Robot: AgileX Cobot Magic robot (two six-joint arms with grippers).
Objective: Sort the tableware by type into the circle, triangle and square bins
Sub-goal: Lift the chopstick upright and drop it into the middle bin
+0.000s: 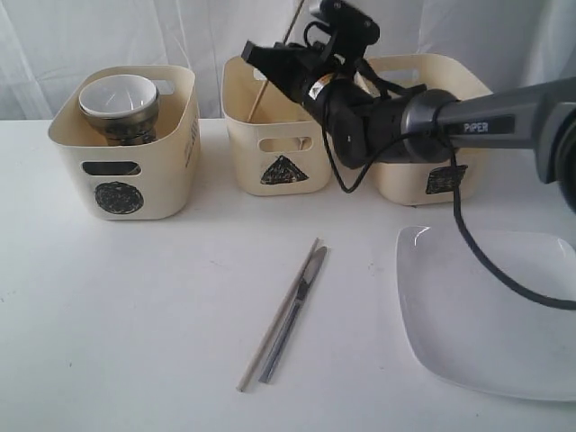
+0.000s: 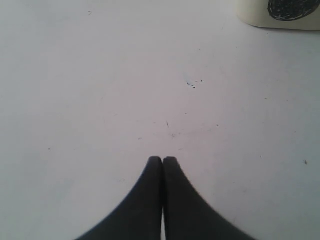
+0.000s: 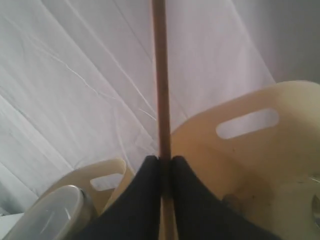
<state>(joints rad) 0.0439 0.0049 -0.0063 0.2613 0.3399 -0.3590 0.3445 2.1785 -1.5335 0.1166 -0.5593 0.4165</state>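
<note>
Exterior view first: the right gripper (image 1: 268, 67) is up high, reaching across above the triangle bin (image 1: 247, 157), the middle one of three cream tubs at the back of the bench (image 1: 135, 315). Its jaws are pressed together on a wooden chopstick (image 3: 159, 75), and the right wrist view shows the stick pinched between the black tips and running out past them. In the exterior view the stick slants, its lower end down inside the triangle bin.

Over on the left, the circle bin (image 1: 153, 180) holds a white bowl (image 1: 117, 94) sitting on top of steel ware. The square bin (image 1: 405, 184) is largely hidden behind the arm.

Out front on the bench, a second chopstick (image 1: 261, 349) and the knife (image 1: 286, 331) lie side by side, touching or nearly so. The large white plate (image 1: 486, 324) sits off to the right.

And the left gripper (image 2: 162, 159): jaws closed tip to tip, nothing between them, above bare bench near a corner of the circle bin.
</note>
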